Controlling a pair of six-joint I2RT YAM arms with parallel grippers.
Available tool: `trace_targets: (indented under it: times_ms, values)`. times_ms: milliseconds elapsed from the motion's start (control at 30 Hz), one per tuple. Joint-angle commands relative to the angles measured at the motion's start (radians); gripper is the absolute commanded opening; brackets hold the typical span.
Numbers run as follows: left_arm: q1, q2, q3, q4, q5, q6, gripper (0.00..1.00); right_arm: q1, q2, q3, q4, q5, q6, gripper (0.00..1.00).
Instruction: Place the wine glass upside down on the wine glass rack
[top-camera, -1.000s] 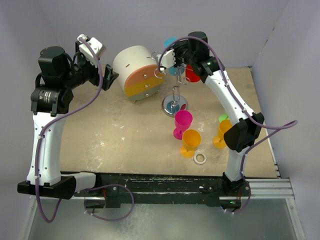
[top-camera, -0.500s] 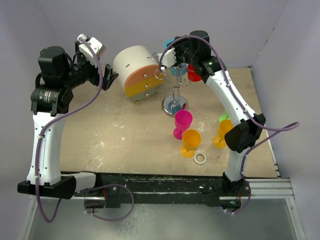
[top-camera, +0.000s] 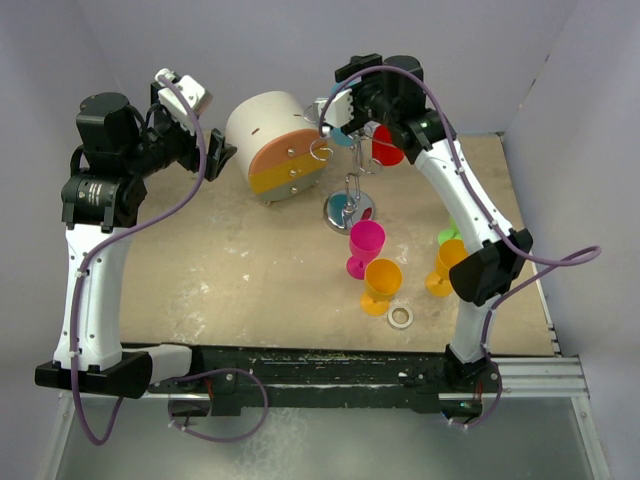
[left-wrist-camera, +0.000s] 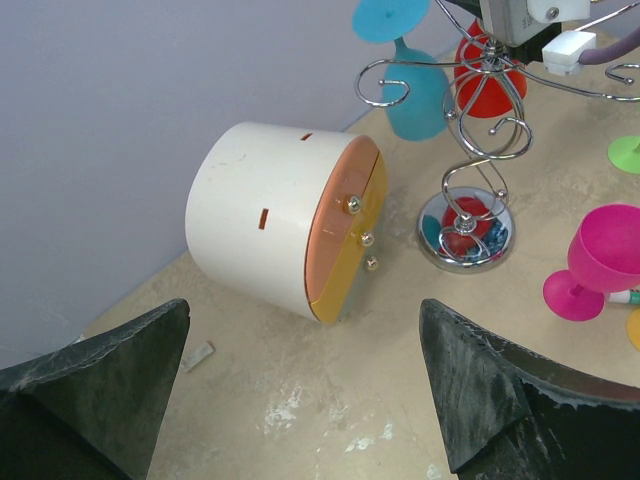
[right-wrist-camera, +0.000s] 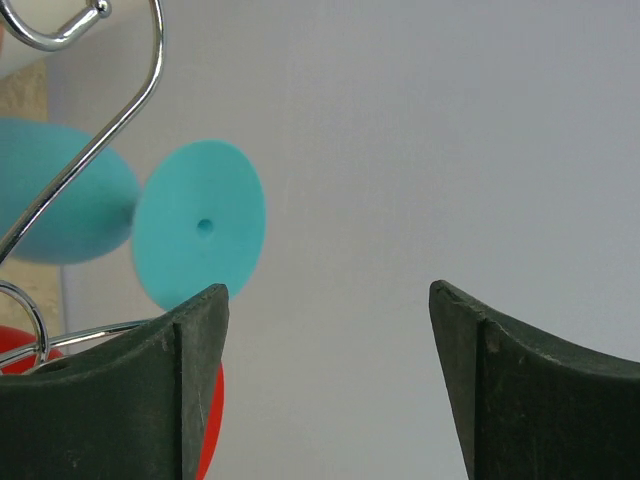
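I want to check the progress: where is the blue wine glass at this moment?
In the left wrist view the blue wine glass hangs upside down from the wine glass rack, just left of the red glass.

Six plastic wine glasses: one teal glass and one red glass hang on the single silver wire rack. On the table stand one pink glass, two orange glasses, and one green glass, partly hidden. There is also one white-and-orange round drawer box and one small white ring.
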Motion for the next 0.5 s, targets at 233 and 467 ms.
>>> trace_targets:
  times_ms: [233, 467]
  values:
    - [0.009, -0.011, -0.004, 0.048, 0.004, 0.011, 0.99, -0.012, 0.019, 0.030, -0.153, -0.020, 0.133, 0.84]
    - [0.009, -0.012, -0.008, 0.049, 0.006, 0.011, 0.99, -0.025, 0.033, 0.038, -0.069, 0.034, 0.235, 0.82]
